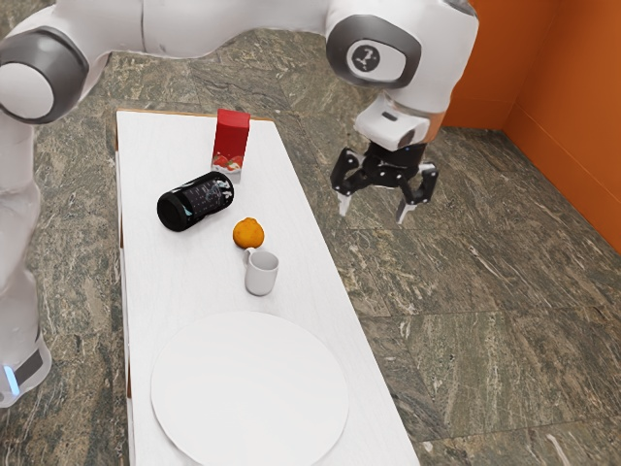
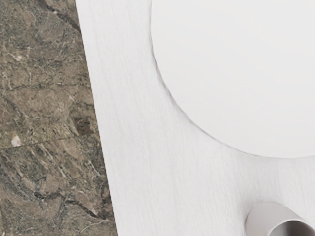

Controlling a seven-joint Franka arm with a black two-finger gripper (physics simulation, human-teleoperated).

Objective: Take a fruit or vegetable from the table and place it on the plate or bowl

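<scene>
On the white table [image 1: 165, 282], starting at the exterior view's left, a black can [image 1: 199, 202] lies on its side. A red carton [image 1: 231, 144] stands behind it. Next comes the orange [image 1: 249, 233], with a white mug [image 1: 261, 273] just in front. The white plate [image 1: 249, 398] lies nearer the camera. My gripper [image 1: 374, 212] hangs beyond the table's right edge, above the marble floor [image 1: 485, 291], fingers apart, holding nothing.

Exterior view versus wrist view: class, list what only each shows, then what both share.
Exterior view adds: the open black two-finger gripper, the round orange fruit, the red carton and the black cylinder lying on its side. Wrist view adds nothing new. Both share: the round white plate, the white mug, the white table and the marbled floor.
</scene>
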